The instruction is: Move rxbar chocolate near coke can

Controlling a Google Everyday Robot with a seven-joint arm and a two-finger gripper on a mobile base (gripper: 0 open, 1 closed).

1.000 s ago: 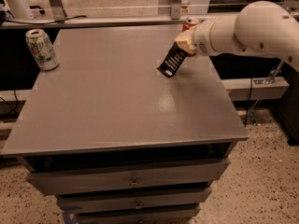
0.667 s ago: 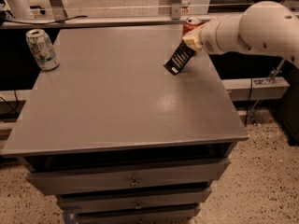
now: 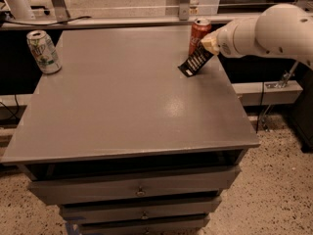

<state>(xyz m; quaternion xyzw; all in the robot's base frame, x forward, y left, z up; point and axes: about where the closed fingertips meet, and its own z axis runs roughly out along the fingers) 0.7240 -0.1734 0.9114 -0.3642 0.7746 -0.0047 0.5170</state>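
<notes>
At far right of tabletop: matte grey table [image 3: 122,102] with drawers; smooth white arm [image 3: 274,31] reaching in from right. Upright coke can [image 3: 199,29], glossy red cylinder, just behind bar. Thin, flat, black-wrapped rxbar chocolate [image 3: 194,63], long axis tilted down-left, lower end close to tabletop. gripper [image 3: 210,45] above-right, jaws opening around bar's upper end.

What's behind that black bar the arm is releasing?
A red coke can stands behind the rxbar chocolate, near the table's far edge. Its silver top and upper side show; its lower right is covered by the bar and by the tool at the bar's upper end.
</notes>
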